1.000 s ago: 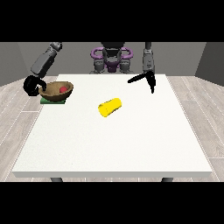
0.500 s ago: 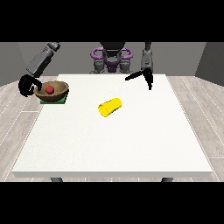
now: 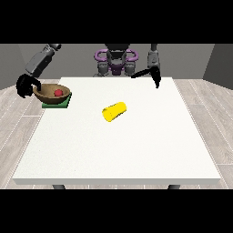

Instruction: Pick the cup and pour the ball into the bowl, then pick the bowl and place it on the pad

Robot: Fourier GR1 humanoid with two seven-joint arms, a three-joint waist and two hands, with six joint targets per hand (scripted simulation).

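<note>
On the pad (image 3: 56,103) at your left sits the bowl (image 3: 51,93) holding the ball (image 3: 58,92); that side's hand (image 3: 25,84) grasps its rim. Mid-surface (image 3: 136,145), the cup (image 3: 114,111) lies tipped. The other hand (image 3: 153,75) hangs released.

1. A bare test room, like a robotics lab: plain grey walls (image 3: 218,59) and pale wood-plank floor (image 3: 207,113).
2. A large white worktop (image 3: 118,145) fills the middle, with the humanoid robot (image 3: 116,59) standing behind it.

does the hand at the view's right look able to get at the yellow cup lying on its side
Probably yes: the yellow cup lies alone mid-table, and nothing stands between it and the hand at the view's right, raised near the far edge.
</note>
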